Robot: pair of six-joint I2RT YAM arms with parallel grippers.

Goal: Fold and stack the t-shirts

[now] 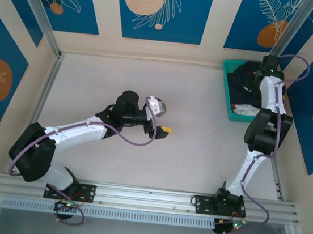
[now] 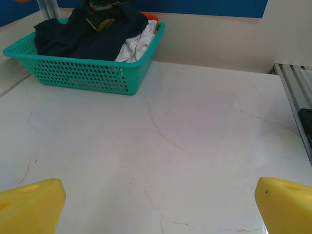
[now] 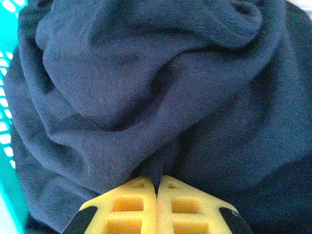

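The t-shirts lie heaped in the teal basket (image 1: pixel 228 106) at the table's back right. On top is the dark navy t-shirt (image 3: pixel 146 87), and a white one (image 2: pixel 134 46) shows at the basket's side with a sliver of orange behind it. My right gripper (image 3: pixel 158 183) is down in the basket, its yellow fingers shut on a pinched fold of the navy t-shirt. My left gripper (image 2: pixel 156 204) hovers over the bare middle of the table, open wide with nothing between its fingers (image 2: pixel 29 204).
The pale marble-look table (image 1: pixel 186 155) stretches between the arms. Aluminium rails (image 1: pixel 152 199) run along the near edge and up the sides. Walls close the table at the back and on both sides.
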